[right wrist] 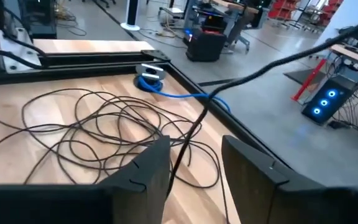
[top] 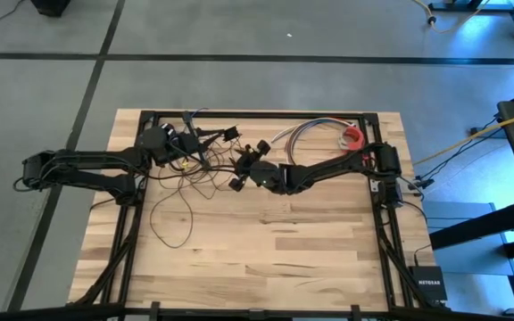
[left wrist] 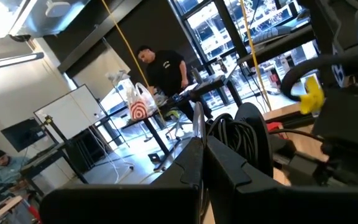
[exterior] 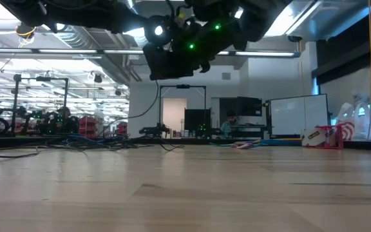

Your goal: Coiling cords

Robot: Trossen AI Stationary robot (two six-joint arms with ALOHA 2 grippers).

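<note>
Cord loops (top: 186, 192) amid bare table (top: 284, 259)

1. Cords (top: 178, 192): thin dark wire, loose tangle of overlapping loops on wood, left of centre in high view.
2. One big loop trailing toward lower left.
3. Right wrist view: strand (right wrist: 188, 134) rising taut between two dark fingers.

The cords (top: 181, 192) tangle under both arms in the high view, loops too thin to trace. Their puck end cannot be picked out. The low view crops the right arm at top.
</note>
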